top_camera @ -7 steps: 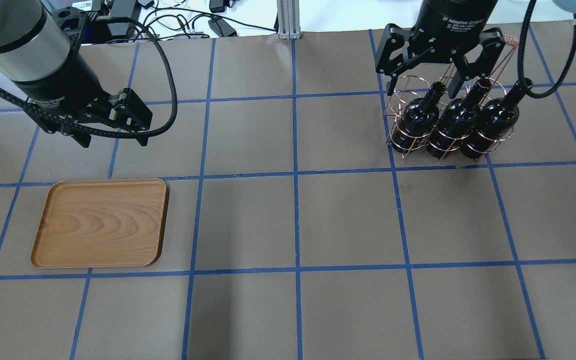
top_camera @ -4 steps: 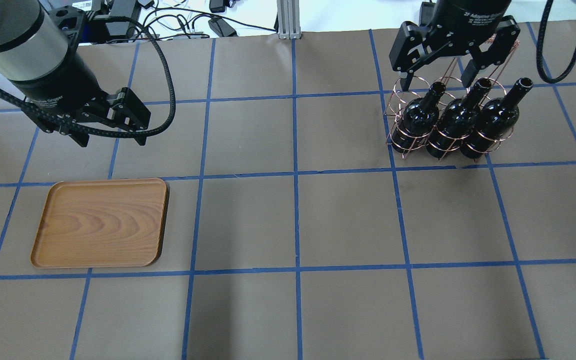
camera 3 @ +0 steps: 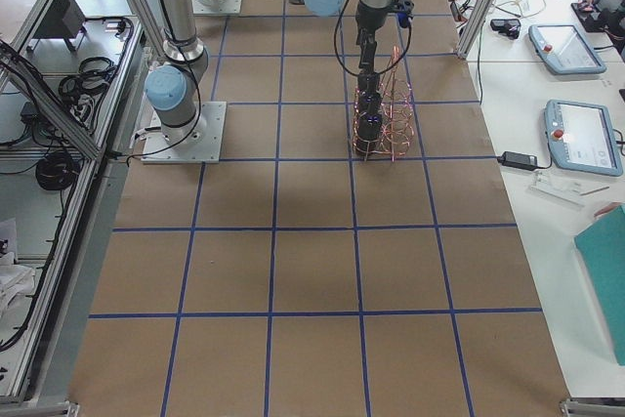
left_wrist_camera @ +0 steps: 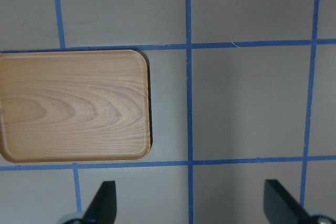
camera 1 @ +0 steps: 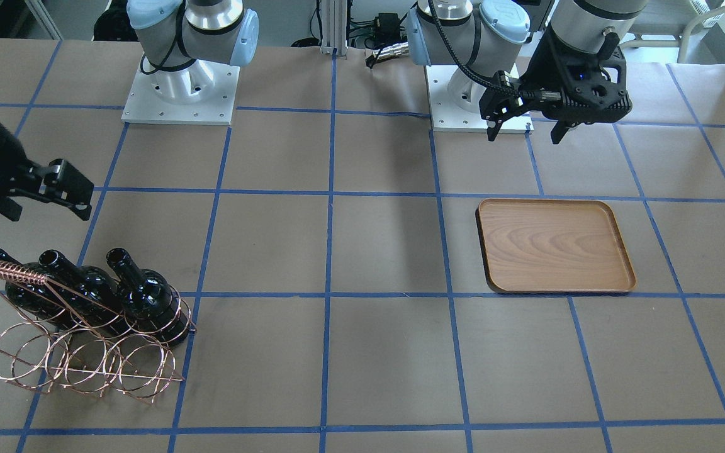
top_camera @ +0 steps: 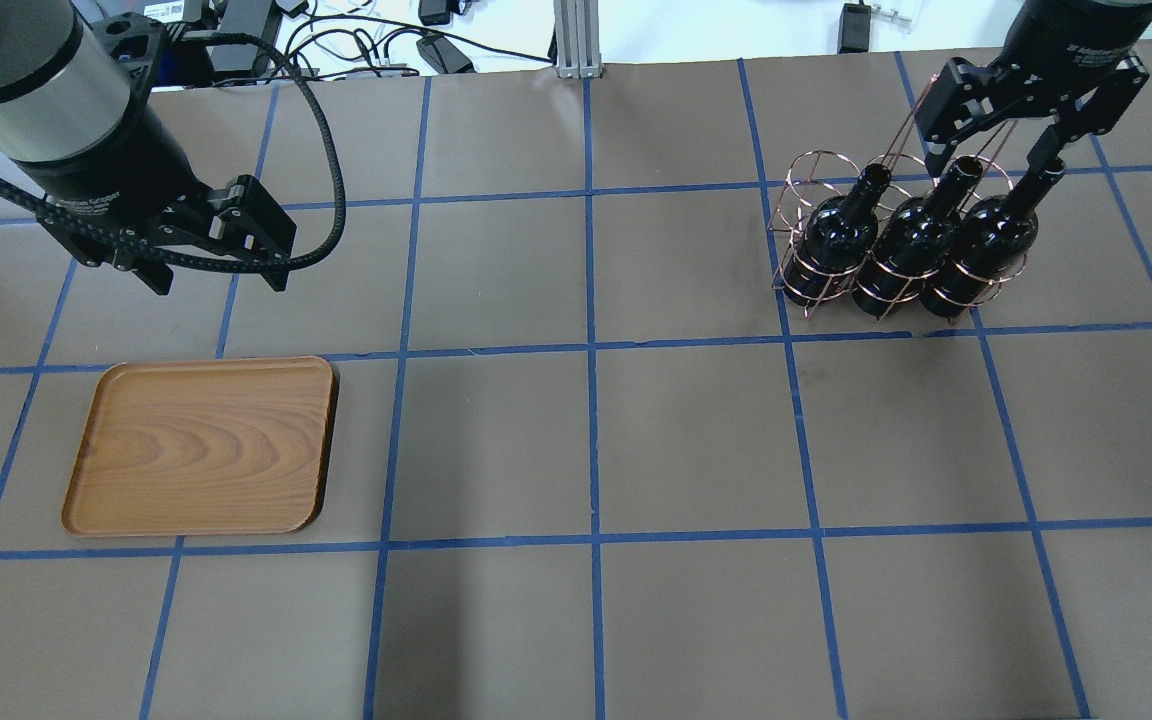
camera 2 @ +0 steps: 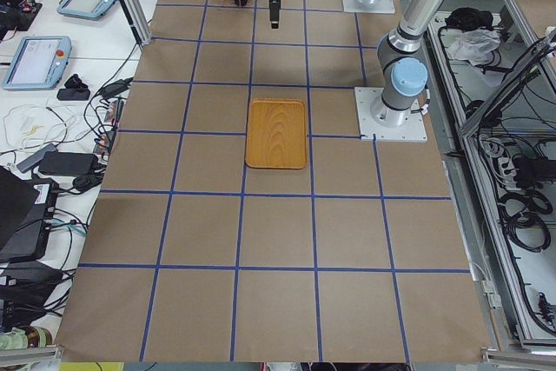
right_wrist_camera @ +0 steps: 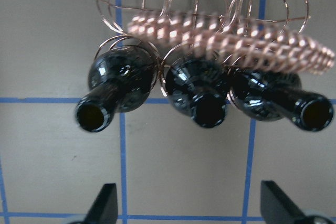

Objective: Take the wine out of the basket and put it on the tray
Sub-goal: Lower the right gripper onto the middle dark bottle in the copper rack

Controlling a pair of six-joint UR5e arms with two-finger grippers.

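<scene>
Wine point(top_camera: 981, 240) stands in basket point(right_wrist_camera: 226, 38); right hand point(top_camera: 991, 155) and left hand point(top_camera: 218, 280) spread, lettering illegible.

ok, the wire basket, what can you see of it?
The basket is thin copper-coloured wire: stacked round rings, with a coiled-wire handle raised over the top. It stands upright on the table, in the robot's right half. Three black bottles fill the rings nearer the robot, necks sticking out above. The rings on the far side are empty. The right end effector hangs open above it, and in the wrist view its fingers are clear of the wire.
</scene>
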